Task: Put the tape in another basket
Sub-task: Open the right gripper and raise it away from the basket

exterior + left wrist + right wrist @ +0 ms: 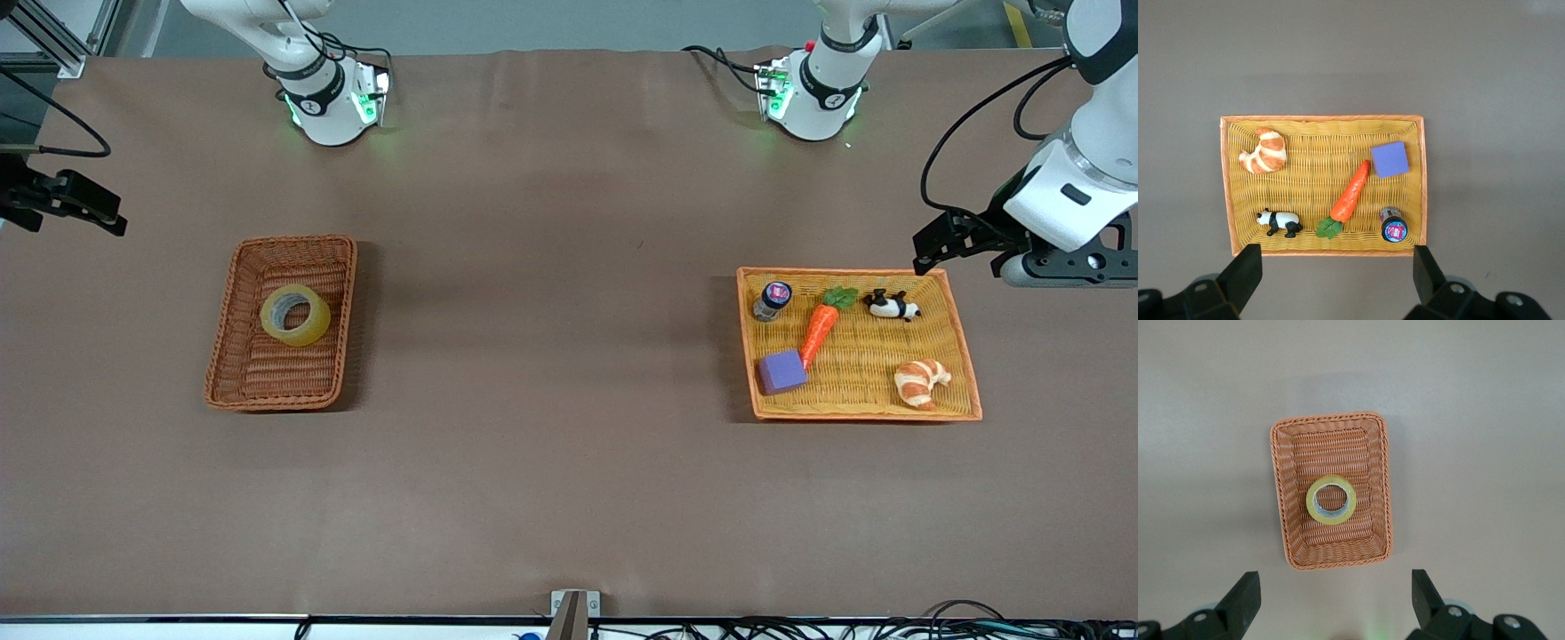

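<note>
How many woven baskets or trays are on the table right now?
2. The reddish-brown basket lies toward the right arm's end of the table and holds the tape. The orange-yellow tray lies toward the left arm's end, holding small items. None appears hidden.

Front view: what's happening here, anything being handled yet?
Nothing is held yet. The tape lies flat in the reddish-brown basket toward the right arm's end of the table. The yellow tray at the left arm's end holds a carrot, purple block, croissant, panda and small jar. The left gripper and right gripper are both open, high above the table.
</note>
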Motion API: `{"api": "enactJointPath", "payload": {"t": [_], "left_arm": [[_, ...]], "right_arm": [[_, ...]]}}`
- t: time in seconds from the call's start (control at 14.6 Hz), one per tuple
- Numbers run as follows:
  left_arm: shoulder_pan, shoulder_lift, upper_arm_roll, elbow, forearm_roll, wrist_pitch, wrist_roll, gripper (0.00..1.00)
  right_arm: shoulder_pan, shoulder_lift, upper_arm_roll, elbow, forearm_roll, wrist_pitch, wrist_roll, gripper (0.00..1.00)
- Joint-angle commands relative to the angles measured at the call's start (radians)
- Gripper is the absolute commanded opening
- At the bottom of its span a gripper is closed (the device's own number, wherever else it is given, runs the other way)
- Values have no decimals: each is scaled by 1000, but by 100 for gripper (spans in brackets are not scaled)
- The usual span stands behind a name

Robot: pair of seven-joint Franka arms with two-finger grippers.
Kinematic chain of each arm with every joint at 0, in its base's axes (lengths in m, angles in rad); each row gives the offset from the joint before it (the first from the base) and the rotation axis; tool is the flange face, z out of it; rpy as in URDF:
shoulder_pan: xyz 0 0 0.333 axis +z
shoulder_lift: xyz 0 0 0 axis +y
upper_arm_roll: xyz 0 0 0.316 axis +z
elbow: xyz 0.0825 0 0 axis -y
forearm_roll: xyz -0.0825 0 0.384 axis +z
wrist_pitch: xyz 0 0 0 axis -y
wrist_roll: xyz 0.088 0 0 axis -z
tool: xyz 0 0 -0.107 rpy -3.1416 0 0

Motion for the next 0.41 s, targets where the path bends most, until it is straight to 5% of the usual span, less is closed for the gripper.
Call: {"api": "enactJointPath", "payload": {"t": [0.0,0.34], "left_arm": [[3,1,-1,17,5,-16,13,100],[1,5,-2,19,6,-16,13,100]], "right_arm": [[-7,-5,1,17,16,-24,15,100],[-8,-12,-1,0,20,16,17,100]]}}
